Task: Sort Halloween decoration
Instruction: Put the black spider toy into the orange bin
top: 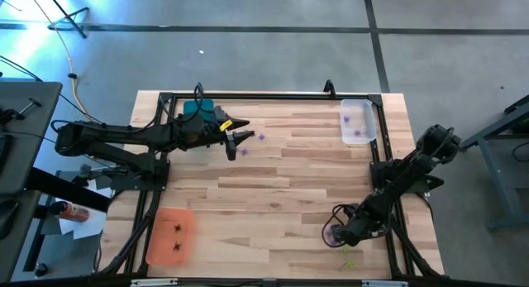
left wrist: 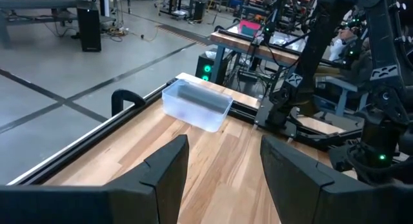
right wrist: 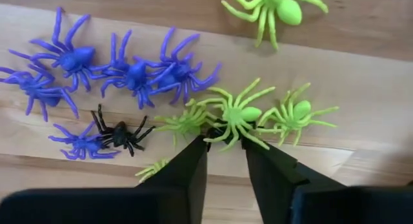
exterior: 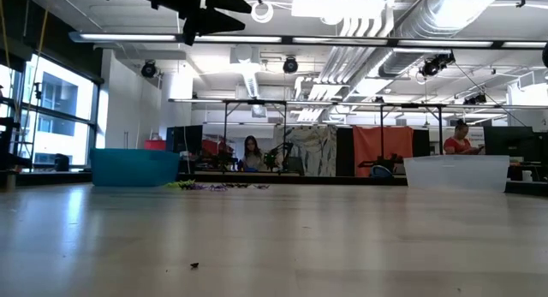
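A: What sits at the table's left side?

B: An orange tray (top: 169, 235) at the near left corner, with two dark spiders (top: 178, 228) in it. Farther back is a teal tray (top: 201, 110), partly under the left arm. The left gripper (top: 232, 143) hangs above the wood just right of that teal tray; in its wrist view its fingers (left wrist: 161, 169) stand spread, with nothing between them.

A: And in the middle?

B: Bare wooden table (top: 281, 196), apart from two purple spiders (top: 261, 137) just beside the left gripper.

A: The right side?

B: A clear tray (top: 358, 122) at the far right corner holds a few purple spiders. The right gripper (top: 340, 235) is down at the near right edge, over the pile of plastic spiders. Its wrist view shows purple spiders (right wrist: 132, 74), one black spider (right wrist: 120, 135) and several lime green ones. The fingers (right wrist: 187, 169) are narrowed around a lime green spider (right wrist: 236, 116), their tips at its legs; I cannot tell whether they pinch it yet.
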Robot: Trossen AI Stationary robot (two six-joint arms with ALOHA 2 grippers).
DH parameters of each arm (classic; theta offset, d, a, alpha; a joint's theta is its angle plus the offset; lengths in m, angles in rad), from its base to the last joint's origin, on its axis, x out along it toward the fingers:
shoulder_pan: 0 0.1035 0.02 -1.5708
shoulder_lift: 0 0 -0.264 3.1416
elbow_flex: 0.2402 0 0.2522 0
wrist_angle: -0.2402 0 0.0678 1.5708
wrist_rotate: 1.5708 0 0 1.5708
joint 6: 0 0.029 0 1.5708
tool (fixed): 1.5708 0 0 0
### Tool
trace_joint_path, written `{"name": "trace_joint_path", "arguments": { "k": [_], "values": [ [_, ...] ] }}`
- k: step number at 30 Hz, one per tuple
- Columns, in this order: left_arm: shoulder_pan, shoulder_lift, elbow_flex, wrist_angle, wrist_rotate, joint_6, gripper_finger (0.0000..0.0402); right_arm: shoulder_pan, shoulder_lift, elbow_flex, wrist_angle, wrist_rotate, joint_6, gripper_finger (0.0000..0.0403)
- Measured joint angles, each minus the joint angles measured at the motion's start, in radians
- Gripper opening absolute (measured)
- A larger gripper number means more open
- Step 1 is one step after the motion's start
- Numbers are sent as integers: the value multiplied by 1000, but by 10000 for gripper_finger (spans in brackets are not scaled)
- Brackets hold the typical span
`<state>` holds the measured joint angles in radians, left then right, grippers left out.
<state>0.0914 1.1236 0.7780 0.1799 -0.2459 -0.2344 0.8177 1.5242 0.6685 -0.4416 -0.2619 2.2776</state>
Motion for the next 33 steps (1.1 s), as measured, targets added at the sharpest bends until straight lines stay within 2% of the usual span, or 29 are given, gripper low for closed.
{"name": "trace_joint_path", "arguments": {
  "k": [6, 8, 15, 19, 27, 30, 33],
  "values": [
    [0, 0, 0, -2, 0, 0, 182, 3, 0, 0, -3, 0, -35, 18],
    [0, 0, 0, -2, 0, 1, 182, 3, 0, 0, -1, 0, -58, 6],
    [0, 0, 0, -2, 0, 19, 182, 3, 1, 24, -4, 16, -175, 1],
    [0, -1, 0, 0, 0, 29, 182, 3, -3, 87, 2, 12, -306, 0],
    [23, -1, 0, 5, 0, 29, 182, 2, -97, 170, -33, 0, -545, 0],
    [31, -1, 0, 5, 0, 29, 182, -5, -161, 169, -49, 44, -595, 0],
    [33, -1, 0, 5, 0, 28, 182, -14, -227, 168, -57, 129, -716, 0]
  ]
}}
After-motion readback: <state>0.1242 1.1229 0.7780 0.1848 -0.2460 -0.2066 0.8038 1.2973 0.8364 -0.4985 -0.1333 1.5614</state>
